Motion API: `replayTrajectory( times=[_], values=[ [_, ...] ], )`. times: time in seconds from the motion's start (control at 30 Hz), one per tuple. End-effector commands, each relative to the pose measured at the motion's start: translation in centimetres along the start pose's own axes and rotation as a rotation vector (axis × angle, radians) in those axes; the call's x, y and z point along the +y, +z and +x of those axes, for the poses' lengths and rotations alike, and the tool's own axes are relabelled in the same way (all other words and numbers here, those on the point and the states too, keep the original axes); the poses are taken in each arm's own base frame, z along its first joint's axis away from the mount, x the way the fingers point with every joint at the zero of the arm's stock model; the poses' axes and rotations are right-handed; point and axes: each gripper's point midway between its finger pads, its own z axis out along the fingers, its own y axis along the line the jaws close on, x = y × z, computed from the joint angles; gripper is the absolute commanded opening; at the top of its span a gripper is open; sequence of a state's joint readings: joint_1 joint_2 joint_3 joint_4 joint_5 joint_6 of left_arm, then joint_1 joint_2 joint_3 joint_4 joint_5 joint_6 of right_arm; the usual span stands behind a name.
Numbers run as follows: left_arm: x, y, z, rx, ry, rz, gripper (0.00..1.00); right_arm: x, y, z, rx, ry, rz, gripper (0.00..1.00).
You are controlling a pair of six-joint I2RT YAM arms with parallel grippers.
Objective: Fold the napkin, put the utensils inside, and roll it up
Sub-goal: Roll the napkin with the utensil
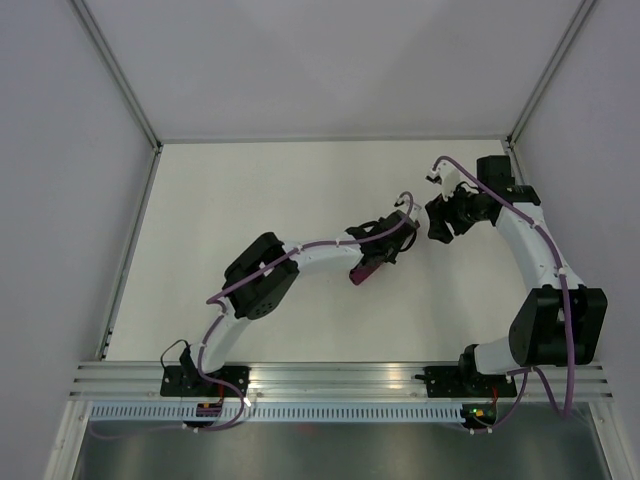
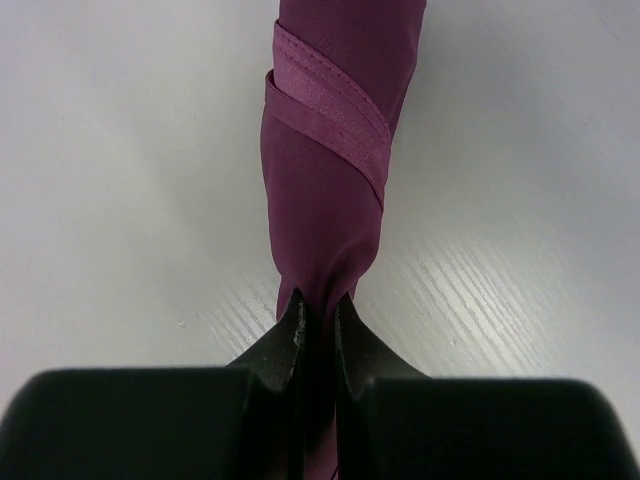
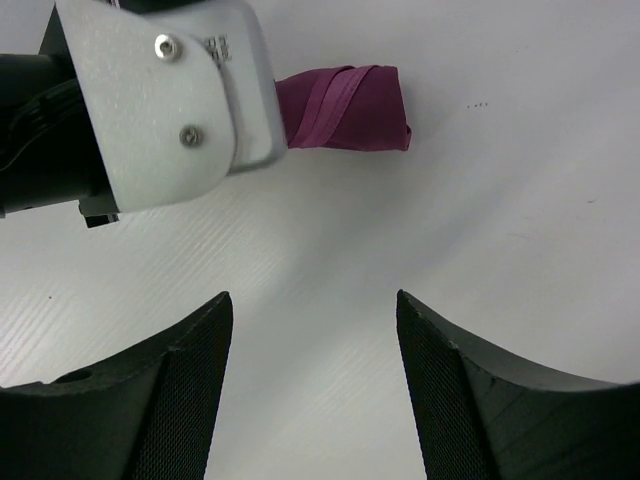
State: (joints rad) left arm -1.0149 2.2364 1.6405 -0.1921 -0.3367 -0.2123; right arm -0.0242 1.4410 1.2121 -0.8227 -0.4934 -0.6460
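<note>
White table (image 1: 250,200) bears the rolled napkin (image 2: 325,200), left hand (image 2: 318,305) pinching it (right hand (image 3: 312,300) gapes wide).

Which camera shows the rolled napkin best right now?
Left wrist: the napkin fills the view, its hem band wrapped around the roll, its middle pinched in the left gripper. Right wrist shows only its far end; top external, a small sliver.

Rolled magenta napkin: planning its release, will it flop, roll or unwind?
The rolled magenta cloth napkin probably flops: soft fabric, pinched near its middle by the left claw. Cylindrical, it may roll, and the outer hem could unwind.
</note>
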Motion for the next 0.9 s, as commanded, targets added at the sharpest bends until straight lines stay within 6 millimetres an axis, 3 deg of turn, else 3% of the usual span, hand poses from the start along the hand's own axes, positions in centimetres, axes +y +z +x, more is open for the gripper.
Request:
replayTrajectory(
  times=[0.0,0.3,0.53,0.73,0.87],
  values=[
    [1.8,0.3,12.0,0.417,-0.096,-0.071,0.05,-0.9,0.0,-0.2,-0.006,0.080,0.050,0.72],
    [2.3,0.3,12.7,0.524,-0.256,-0.054,0.08,-1.9,0.0,-0.7,0.002,0.157,0.096,0.72],
    [2.4,0.3,14.2,0.568,-0.327,-0.098,0.11,-3.5,1.5,0.5,0.059,0.262,0.146,0.72],
    [2.7,0.3,13.6,0.548,-0.340,-0.121,0.12,-4.2,4.8,2.3,0.127,0.363,0.120,0.70],
    [2.9,0.2,13.4,0.541,-0.355,-0.135,0.13,-4.4,8.3,3.8,0.203,0.432,0.063,0.66]
  ],
)
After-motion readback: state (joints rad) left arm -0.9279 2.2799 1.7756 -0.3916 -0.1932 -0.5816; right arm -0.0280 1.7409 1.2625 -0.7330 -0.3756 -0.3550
